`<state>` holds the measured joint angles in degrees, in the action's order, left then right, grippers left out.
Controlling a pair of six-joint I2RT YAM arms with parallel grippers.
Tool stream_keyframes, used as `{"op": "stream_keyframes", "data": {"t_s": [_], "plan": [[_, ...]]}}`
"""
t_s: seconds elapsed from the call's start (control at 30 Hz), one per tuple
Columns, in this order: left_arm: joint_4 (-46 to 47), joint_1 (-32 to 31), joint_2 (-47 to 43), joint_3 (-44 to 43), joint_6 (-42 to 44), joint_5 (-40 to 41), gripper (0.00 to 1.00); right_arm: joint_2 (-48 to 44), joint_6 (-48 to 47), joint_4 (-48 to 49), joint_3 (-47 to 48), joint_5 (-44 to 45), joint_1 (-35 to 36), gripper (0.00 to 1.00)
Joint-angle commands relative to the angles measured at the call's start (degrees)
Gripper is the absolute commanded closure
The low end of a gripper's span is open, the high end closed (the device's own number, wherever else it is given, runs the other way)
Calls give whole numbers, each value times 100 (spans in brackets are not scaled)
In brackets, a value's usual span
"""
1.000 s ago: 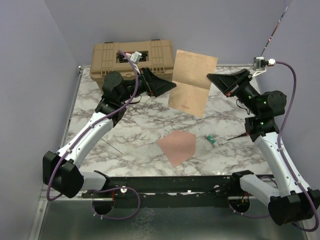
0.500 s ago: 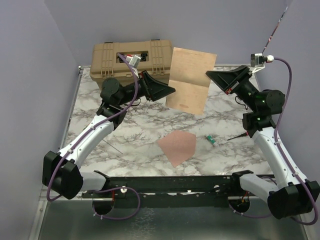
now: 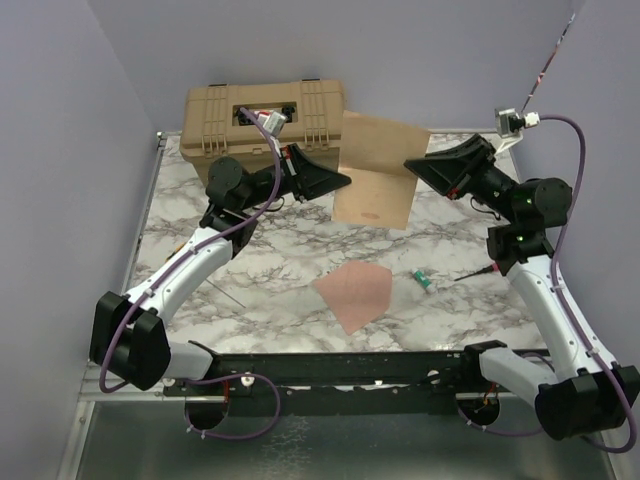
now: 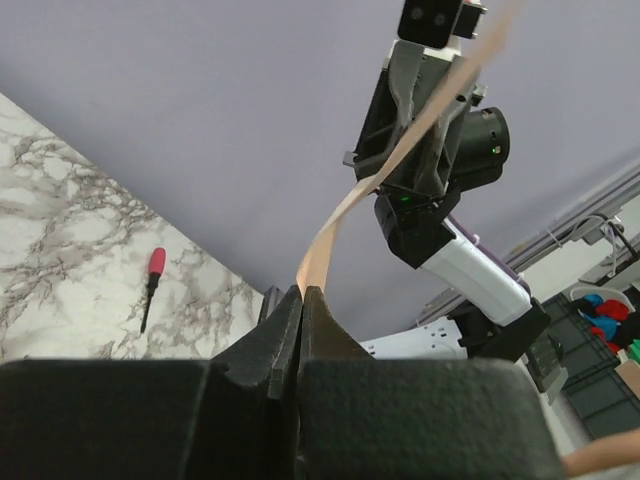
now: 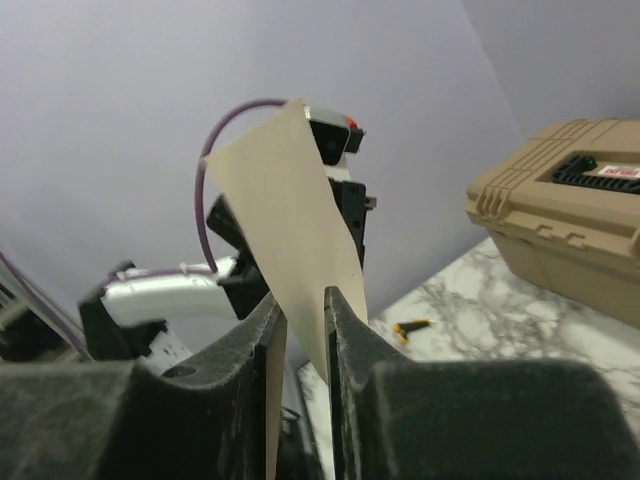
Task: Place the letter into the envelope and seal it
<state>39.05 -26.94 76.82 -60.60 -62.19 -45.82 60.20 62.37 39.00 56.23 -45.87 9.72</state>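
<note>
Holding the letter (image 3: 372,170) mid-air at upper centre, your left gripper (image 3: 346,181) is clamped on its left edge, jaws together. The right gripper (image 3: 408,163) has its jaws slightly apart around the right edge, so w/ one pinch only the sheet could droop, twist or slip before it gets near the envelope (image 3: 355,293), which lies flat at lower centre, well apart. The marble-print table (image 3: 280,250) looks slick, prob. letting paper slide; the tan toolbox (image 3: 265,120) at the back & lilac walls close by leave little swing room.
</note>
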Motion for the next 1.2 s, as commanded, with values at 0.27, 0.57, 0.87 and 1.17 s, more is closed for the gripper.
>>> {"op": "stream_keyframes", "data": {"t_s": [0.27,0.57,0.87,1.17], "plan": [[219,4,157,28,220,259,100,-676,-4889,-4497,978,-2512,29,42],[29,11,118,368,1005,239,100,-859,-4787,-5031,1108,-1155,26,23],[-392,13,-128,408,1796,-753,100,-496,-5032,-5351,1074,-873,27,13],[-442,4,-423,595,2071,-1962,100,27,-6476,-6289,1259,-2261,237,18]]}}
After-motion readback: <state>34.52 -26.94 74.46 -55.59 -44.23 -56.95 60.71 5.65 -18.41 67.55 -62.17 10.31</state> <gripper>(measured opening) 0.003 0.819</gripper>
